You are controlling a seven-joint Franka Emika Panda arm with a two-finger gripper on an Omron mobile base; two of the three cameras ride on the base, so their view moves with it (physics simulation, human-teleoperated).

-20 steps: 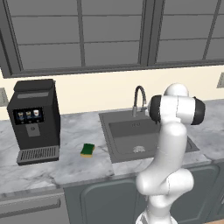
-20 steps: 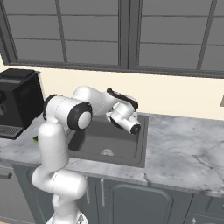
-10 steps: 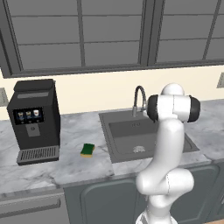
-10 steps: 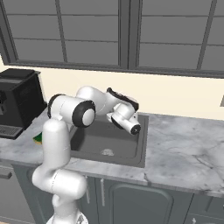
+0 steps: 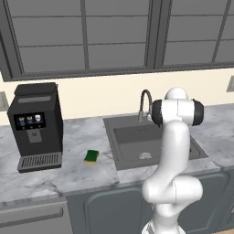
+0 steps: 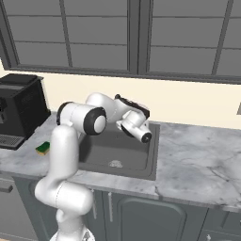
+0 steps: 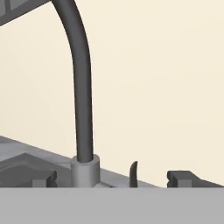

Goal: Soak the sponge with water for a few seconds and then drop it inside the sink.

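Note:
The sponge [image 5: 91,156], green on top and yellow below, lies flat on the marble counter left of the sink [image 5: 132,137], between it and the coffee machine; it also lies at the far left, sponge [image 6: 43,148]. My gripper [image 7: 113,178] is open and empty, its fingertips [image 7: 43,178] wide apart. It is aimed at the foot of the faucet [image 7: 82,96], with the faucet's small lever [image 7: 133,168] between the tips. In the right base view the gripper [image 6: 123,101] hovers over the back rim of the sink [image 6: 101,150]. The water is out of view.
A black coffee machine [image 5: 36,125] stands at the counter's left end. The faucet [image 5: 145,103] rises behind the basin against the cream wall. A silvery drain [image 6: 115,164] sits in the basin floor. Marble counter [image 6: 197,160] extends to the right.
The arm's elbow has swung a little sideways while the hand stays at the faucet. The gripper stays open and the sponge has not moved.

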